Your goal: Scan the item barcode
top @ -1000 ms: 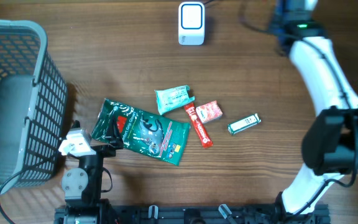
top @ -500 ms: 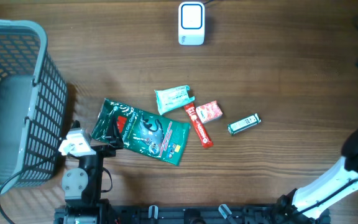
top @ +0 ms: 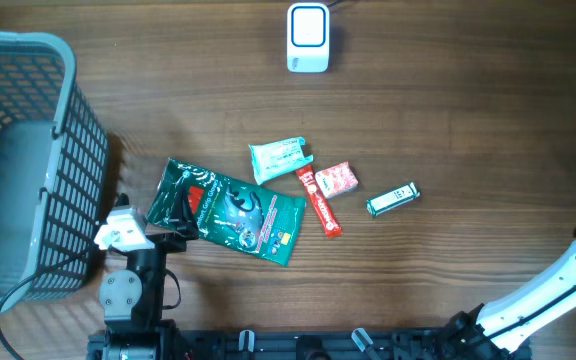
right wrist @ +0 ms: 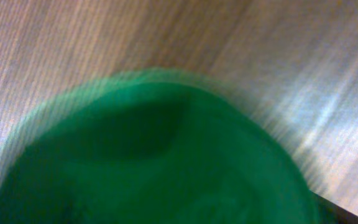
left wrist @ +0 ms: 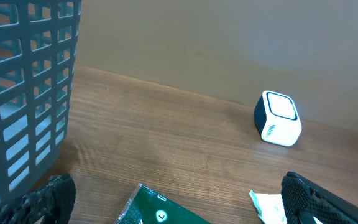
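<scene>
Black fingers (left wrist: 51, 199) of the left pincer (left wrist: 176, 190) sit in the lower corners of the left wrist view, spread wide and holding nothing. Between them, at the bottom edge, are a corner of the green bag (left wrist: 160, 211) and of the teal packet (left wrist: 267, 206). Seen from overhead, the bag lies left of centre on the wooden counter (top: 448, 100), with the packet just above its right end. A red stick (top: 320, 203) lies beside them, a pink box (top: 336, 179) against it and a small green tube (top: 393, 199) a little further right. The white scanner (top: 308, 38) stands at the top centre, well apart from these items. A grey basket (top: 18, 170) fills the left side. The right arm (top: 528, 305) rises from the bottom right and leaves the frame. The right wrist view is filled by a green blur (right wrist: 148, 155) over the counter. I cannot tell what it is, nor how the right pincer stands.
</scene>
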{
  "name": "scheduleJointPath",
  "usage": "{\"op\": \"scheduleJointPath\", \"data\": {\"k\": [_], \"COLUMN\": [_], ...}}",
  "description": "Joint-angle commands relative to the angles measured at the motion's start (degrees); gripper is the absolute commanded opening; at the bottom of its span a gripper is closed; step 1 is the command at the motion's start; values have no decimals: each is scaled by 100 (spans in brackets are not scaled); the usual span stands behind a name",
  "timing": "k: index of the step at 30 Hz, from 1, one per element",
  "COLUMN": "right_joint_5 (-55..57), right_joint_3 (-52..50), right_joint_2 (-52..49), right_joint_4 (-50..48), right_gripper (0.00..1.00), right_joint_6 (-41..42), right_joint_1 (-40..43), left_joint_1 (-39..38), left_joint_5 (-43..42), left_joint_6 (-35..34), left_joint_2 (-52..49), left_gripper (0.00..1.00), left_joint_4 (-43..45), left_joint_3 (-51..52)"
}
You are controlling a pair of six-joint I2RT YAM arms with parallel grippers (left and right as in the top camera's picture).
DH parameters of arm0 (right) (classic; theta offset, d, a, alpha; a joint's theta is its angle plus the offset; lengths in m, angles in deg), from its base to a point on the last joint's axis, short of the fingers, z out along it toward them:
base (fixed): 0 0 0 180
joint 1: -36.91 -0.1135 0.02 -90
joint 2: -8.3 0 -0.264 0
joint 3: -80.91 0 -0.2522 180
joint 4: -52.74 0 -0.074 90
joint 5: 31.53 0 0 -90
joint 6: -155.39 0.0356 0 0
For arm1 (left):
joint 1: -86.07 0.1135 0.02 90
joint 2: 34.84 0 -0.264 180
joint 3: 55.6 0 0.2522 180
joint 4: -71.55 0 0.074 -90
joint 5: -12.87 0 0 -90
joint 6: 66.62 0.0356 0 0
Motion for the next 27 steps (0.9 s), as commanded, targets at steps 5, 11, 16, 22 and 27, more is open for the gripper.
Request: {"op": "scheduleJointPath", "data": {"k": [5, 11, 16, 22, 27], "right_joint_5": [-2608, -4063, -3960, -2138, -2037], "right_joint_3": [1318, 1318, 1167, 435, -813], "right_joint_2": [1064, 1731, 1714, 1707, 1707], "right_joint_4": [627, 1362, 2846, 3386, 2632], "right_gripper": [100, 100, 100, 100, 100], "right_joint_6": [393, 551, 1231, 2264, 3073], "right_joint_1": [-26, -892, -2017, -3807, -4774], "left_joint_1": [-20, -20, -20, -20, -20], "left_joint_5": [-48, -48, -48, -48, -48], "left_joint_6": [111, 111, 111, 111, 111], "left_joint_2": [42, 42, 42, 42, 42], "left_gripper": [100, 100, 100, 100, 100], "left_joint_4": [0, 0, 0, 0, 0], "left_joint_3": [46, 46, 46, 46, 46]}}
